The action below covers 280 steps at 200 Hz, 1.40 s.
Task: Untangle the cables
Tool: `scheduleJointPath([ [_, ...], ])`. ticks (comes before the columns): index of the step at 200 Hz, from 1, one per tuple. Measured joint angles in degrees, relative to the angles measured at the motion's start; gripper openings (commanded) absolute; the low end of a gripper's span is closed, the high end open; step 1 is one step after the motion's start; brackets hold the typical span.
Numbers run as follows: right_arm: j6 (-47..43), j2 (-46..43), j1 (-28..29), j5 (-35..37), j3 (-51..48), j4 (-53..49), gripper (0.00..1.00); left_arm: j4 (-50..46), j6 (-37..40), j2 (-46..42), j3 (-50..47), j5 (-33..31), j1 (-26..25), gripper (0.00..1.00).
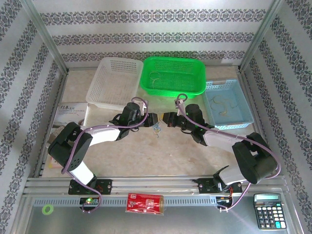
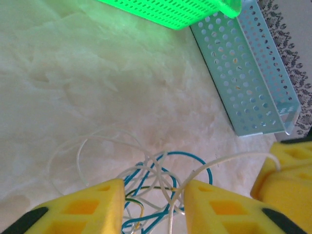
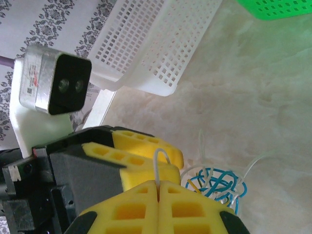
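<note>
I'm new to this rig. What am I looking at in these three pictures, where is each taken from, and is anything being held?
Two robot arms are bolted at the near table edge. One picture looks down from above; the other two come from cameras on each wrist. Between the arms is a tangle of thin cables. Behind stand a white basket, a green basket and a blue basket. The right hand is shut on one cream-white cable; the left hand has its yellow fingers apart, the tangle between them.
</note>
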Motion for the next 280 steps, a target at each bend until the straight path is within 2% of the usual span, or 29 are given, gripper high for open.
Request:
scheduleJointPath([
  [37, 0.2, 0.0, 0.0, -0.7, -0.3, 0.0, 0.0, 0.0, 0.4, 0.4, 0.8, -2.2, 0.0, 0.2],
  [52, 0.2, 0.1, 0.0, -0.7, -0.4, 0.1, 0.0, 0.0, 0.5, 0.6, 1.1, -2.6, 0.0, 0.21],
  [77, 0.2, 0.1, 0.0, -0.7, -0.4, 0.1, 0.0, -0.1, 0.8, 1.2, 1.8, -2.8, 0.0, 0.33],
  [96, 0.2, 0.3, 0.0, -0.7, -0.4, 0.3, 0.0, 0.0, 1.1, 2.0, 2.2, -2.3, 0.0, 0.33],
  [139, 0.2, 0.9, 0.0, -0.7, -0.5, 0.7, 0.0, 0.0, 1.2, 3.5, 2.4, -1.6, 0.0, 0.21],
  [180, 0.2, 0.9, 0.0, -0.7, -1.2, 0.9, 0.0, 0.1, 1.2, 3.9, 2.3, -0.3, 0.0, 0.0],
  [231, 0.1, 0.9, -0.3, -0.6, -2.1, 0.9, 0.0, 0.1, 1.3, 3.5, 2.2, -0.3, 0.0, 0.0],
  [280, -0.2, 3.9, -0.9, -0.2, -2.4, 0.9, 0.0, 0.7, 1.0, -1.8, 0.2, -1.6, 0.0, 0.0],
])
